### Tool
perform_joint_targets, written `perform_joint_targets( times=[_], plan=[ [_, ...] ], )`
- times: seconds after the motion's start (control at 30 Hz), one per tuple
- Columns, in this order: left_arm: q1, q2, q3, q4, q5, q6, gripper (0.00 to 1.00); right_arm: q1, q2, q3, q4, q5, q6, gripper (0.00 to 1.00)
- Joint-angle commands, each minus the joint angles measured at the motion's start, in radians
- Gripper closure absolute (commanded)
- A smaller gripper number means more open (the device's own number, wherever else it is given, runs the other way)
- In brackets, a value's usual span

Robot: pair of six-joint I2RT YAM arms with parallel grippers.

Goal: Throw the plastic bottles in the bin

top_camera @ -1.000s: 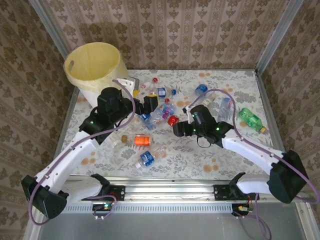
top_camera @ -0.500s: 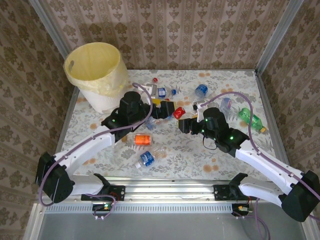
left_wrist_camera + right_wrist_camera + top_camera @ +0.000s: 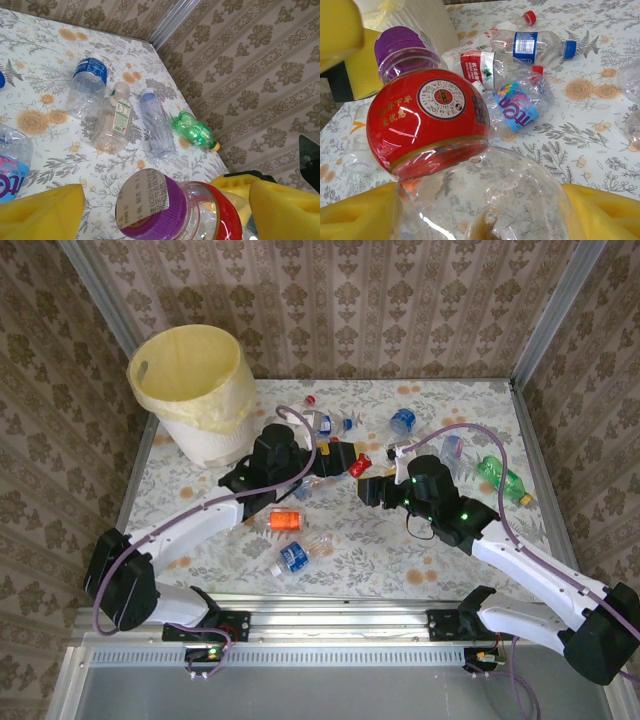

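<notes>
My right gripper is shut on the clear base of a plastic bottle with a red label and a purple cap, and holds it above the table. In the top view this bottle spans the gap between my right gripper and left gripper. My left gripper is open, its yellow pads flanking the purple cap with a gap showing. The bin, a white bucket with a pale yellow liner, stands at the far left. Several more bottles lie on the table.
Loose bottles lie behind the grippers, among them a blue-labelled one and a green one at the right. An orange bottle and a blue-labelled one lie nearer the front. Wallpapered walls enclose the table.
My left arm has swung from beside the bin to the table's middle, and its jaws have narrowed around the purple cap. My right gripper has carried the red-labelled bottle up, then held still.
</notes>
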Motion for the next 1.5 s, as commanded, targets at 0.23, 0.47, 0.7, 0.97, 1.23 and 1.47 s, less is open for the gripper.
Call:
perform_joint_targets(
  times=[0.23, 0.47, 0.7, 0.97, 1.23, 1.47],
  plan=[
    [-0.009, 0.055, 0.002, 0.062, 0.026, -0.029, 0.29, -0.003, -0.011, -0.015, 0.036, 0.001, 0.011, 0.37],
    [-0.007, 0.063, 0.005, 0.066, 0.03, -0.023, 0.46, -0.004, -0.004, -0.023, 0.037, -0.002, 0.013, 0.37],
    [-0.008, 0.073, 0.016, 0.071, 0.051, -0.023, 0.6, -0.004, 0.003, -0.024, 0.041, -0.007, 0.018, 0.37],
    [-0.007, 0.074, 0.019, 0.076, 0.063, -0.02, 0.79, -0.003, 0.003, -0.027, 0.042, -0.009, 0.022, 0.34],
    [-0.006, 0.066, 0.031, 0.049, 0.053, 0.007, 0.93, -0.004, 0.003, -0.032, 0.035, -0.004, 0.02, 0.15],
    [0.003, 0.055, 0.029, 0.033, 0.048, 0.027, 0.95, -0.004, 0.002, -0.031, 0.014, 0.013, 0.015, 0.02]
  ],
)
